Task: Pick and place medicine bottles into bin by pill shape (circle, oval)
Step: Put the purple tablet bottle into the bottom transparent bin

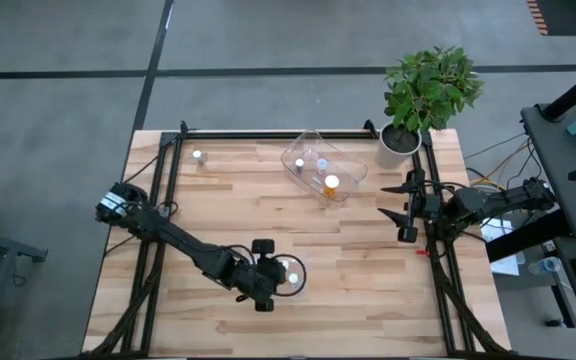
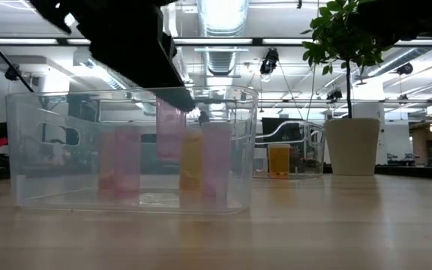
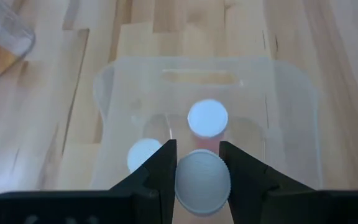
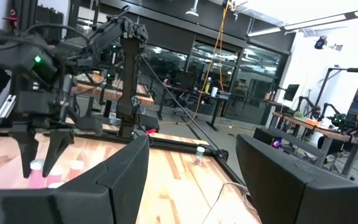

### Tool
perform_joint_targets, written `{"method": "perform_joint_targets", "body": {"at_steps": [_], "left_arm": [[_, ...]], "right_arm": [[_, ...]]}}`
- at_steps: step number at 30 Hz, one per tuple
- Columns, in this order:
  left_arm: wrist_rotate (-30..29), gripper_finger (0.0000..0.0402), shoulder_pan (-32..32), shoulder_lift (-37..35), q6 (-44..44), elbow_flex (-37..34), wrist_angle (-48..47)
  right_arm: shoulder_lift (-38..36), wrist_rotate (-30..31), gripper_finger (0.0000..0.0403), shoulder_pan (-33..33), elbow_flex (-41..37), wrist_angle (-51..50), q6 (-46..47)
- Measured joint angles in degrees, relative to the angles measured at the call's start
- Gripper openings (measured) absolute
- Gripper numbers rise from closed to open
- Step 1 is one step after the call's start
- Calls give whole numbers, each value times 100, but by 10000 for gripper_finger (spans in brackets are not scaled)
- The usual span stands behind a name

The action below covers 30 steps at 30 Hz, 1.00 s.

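A clear bin (image 1: 290, 272) stands near the table's front edge and holds a few medicine bottles with white caps (image 3: 207, 118). In the low view they show as pinkish and yellowish bodies (image 2: 201, 165) standing on its floor. My left gripper (image 3: 197, 147) hangs over this bin, shut on one more pinkish bottle (image 2: 170, 127). A second clear bin (image 1: 324, 168) at the back holds several bottles, one of them orange (image 1: 331, 183). One lone bottle (image 1: 197, 156) stands at the back left. My right gripper (image 1: 395, 201) waits open at the table's right side. My left gripper pinches the bottle's white cap (image 3: 202, 182) by its rim between the two fingers. The fingers (image 3: 164, 163) slant down from the table's left side. The bottle hangs upright below them, clear of the bin's floor but with its bottom below the tops of the standing bottles.
A potted plant (image 1: 423, 95) stands at the back right corner. Dark frame rails (image 1: 268, 134) run along the back and both sides of the wooden table. Bare wood lies between the two bins and toward the front right.
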Motion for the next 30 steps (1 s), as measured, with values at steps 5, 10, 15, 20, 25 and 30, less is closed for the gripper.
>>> {"method": "perform_joint_targets", "body": {"at_steps": [5,10,15,20,25,30], "left_arm": [[18,89,-13,175,0,-9,2],[18,92,-13,295,2,-11,4],[18,121,-13,331,0,-12,2],[18,146,-13,326,-2,-11,0],[18,154,-13,313,-2,-11,0],[18,155,-13,270,1,68,-82]], "right_arm": [[0,2,233,1,0,-6,-9],[0,2,233,0,0,-11,-17],[0,2,233,1,0,-15,-17],[0,1,233,0,0,-17,-20],[0,2,233,2,0,-17,-20],[0,2,233,0,0,-17,-20]]}}
